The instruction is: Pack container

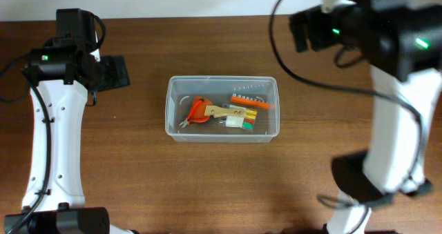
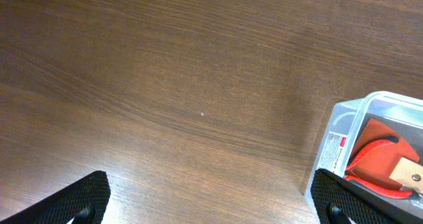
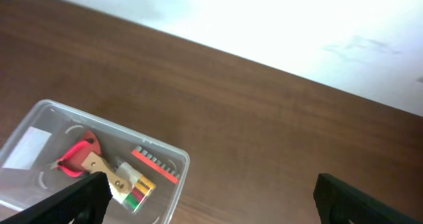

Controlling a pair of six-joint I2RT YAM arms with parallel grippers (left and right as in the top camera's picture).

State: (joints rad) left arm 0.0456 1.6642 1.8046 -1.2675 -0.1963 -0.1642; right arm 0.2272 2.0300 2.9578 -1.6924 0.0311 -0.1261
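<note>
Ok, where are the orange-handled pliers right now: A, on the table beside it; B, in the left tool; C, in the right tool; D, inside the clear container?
D: the orange-handled pliers lie on the floor of the container, inside its walls, with nothing gripping them.

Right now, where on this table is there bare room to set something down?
Bare wood lies between the left arm and the container, between the container and the right arm, and between it and the arm bases. Only the container's inside is crowded, with tools.
</note>
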